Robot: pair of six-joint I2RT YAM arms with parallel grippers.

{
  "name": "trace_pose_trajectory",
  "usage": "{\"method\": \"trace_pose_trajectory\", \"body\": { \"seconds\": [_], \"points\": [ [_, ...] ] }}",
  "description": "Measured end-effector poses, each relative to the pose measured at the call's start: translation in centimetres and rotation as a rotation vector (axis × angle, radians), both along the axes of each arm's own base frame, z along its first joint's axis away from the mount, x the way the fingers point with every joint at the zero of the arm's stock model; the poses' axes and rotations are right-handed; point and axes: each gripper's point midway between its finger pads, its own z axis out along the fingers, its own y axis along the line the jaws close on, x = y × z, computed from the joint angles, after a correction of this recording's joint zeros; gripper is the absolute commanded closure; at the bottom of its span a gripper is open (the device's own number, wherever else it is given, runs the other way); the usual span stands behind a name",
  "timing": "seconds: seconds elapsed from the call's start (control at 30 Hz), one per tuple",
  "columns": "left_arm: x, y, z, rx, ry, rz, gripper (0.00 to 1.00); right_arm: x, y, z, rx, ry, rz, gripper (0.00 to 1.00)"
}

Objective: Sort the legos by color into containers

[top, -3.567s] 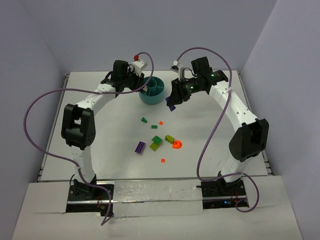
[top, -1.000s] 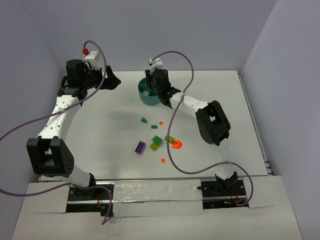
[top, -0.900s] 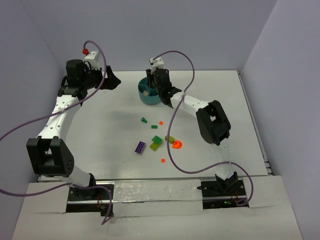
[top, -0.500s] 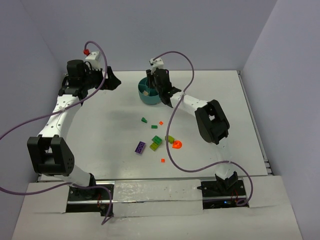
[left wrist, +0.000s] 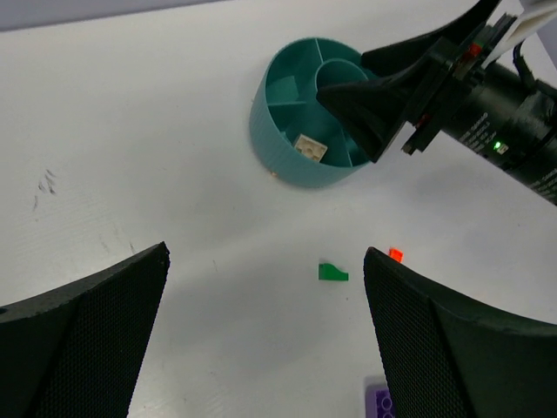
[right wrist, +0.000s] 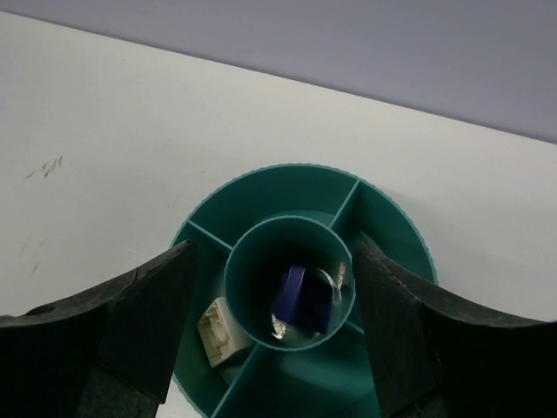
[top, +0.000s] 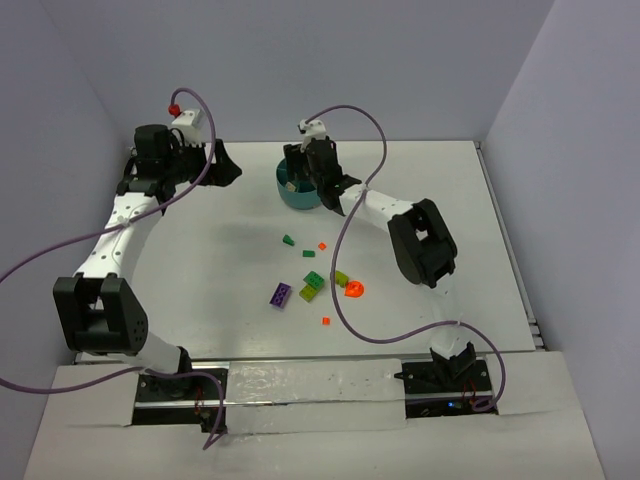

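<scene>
Nine loose bricks [top: 314, 279] on tabletop [top: 200, 260]. One bowl [left wrist: 278, 148]: hub [right wrist: 261, 231] holds purple brick [right wrist: 291, 296], one wedge [right wrist: 213, 279] a white brick [right wrist: 218, 331]. Left hand [left wrist: 265, 257] and right hand [right wrist: 274, 248] wide open, empty.

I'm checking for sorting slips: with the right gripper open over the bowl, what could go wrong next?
The purple brick lies in the centre hub of the bowl, not a wedge, so colours might mix there. The right gripper hangs close over the hub; leaving sideways could nudge the bowl.

Bowl [right wrist: 261, 193] teal, w/ purple brick [right wrist: 291, 294] in centre hub & cream piece [right wrist: 218, 329] lower left. Table [right wrist: 104, 113] plain white. Loose bits: green wedge [left wrist: 332, 273], orange-red bit [left wrist: 395, 254].
</scene>
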Motion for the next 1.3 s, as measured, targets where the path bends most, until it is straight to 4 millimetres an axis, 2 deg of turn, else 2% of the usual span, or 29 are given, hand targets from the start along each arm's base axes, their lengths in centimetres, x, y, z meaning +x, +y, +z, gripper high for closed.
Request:
{"method": "trace_pose_trajectory", "body": {
  "seconds": [0.03,0.17,0.27,0.37,0.47,0.57,0.63,0.7,0.77,0.8,0.87,0.97,1.07,1.17,1.3],
  "points": [
    [-0.4,0.0,-0.3,0.002,0.005,-0.001,0.01,-0.1,0.0,-0.1,0.002,0.008,0.003,0.18],
    [-2.1,0.2,-1.0,0.024,0.034,-0.013,0.01,-0.9,0.0,0.8,0.016,0.039,0.011,0.03],
    [-3.7,0.2,-0.8,0.054,0.039,-0.036,0.01,-1.7,-0.5,3.4,0.040,0.039,0.012,0.00],
    [-6.3,-1.3,-1.7,0.125,0.051,-0.102,0.01,-2.7,-2.1,7.7,0.084,0.029,0.004,0.00],
    [-10.8,-5.4,-4.2,0.221,0.090,-0.261,0.01,-3.1,-5.8,12.7,0.141,-0.005,-0.025,0.00],
    [-15.9,-9.1,-7.5,0.311,0.180,-0.445,0.01,-3.7,-11.7,17.3,0.182,-0.058,-0.089,0.00],
    [-18.5,-10.4,-9.6,0.358,0.253,-0.518,0.01,-4.7,-16.2,18.8,0.186,-0.077,-0.146,0.00],
    [-20.4,-11.0,-11.7,0.409,0.333,-0.549,0.01,-6.1,-20.4,18.8,0.175,-0.076,-0.205,0.00],
    [-22.1,-11.6,-13.8,0.459,0.401,-0.579,0.01,-7.3,-23.4,18.2,0.158,-0.058,-0.255,0.00],
    [-23.2,-11.9,-14.9,0.487,0.446,-0.589,0.01,-7.7,-24.4,17.9,0.152,-0.057,-0.268,0.00],
    [-24.5,-12.3,-16.8,0.545,0.520,-0.589,0.01,-8.7,-25.9,16.1,0.135,-0.017,-0.289,0.00],
    [-25.8,-12.4,-19.7,0.640,0.643,-0.573,0.03,-10.0,-27.4,13.3,0.119,0.051,-0.312,0.00],
    [-25.3,-11.9,-21.4,0.705,0.710,-0.508,0.06,-10.8,-28.2,11.6,0.111,0.097,-0.323,0.00],
    [-24.2,-11.8,-21.2,0.730,0.720,-0.451,0.08,-11.2,-28.1,10.8,0.110,0.118,-0.314,0.00],
    [-22.7,-12.8,-20.2,0.716,0.683,-0.411,0.18,-11.3,-28.0,10.6,0.113,0.125,-0.302,0.00]
  ]
}}
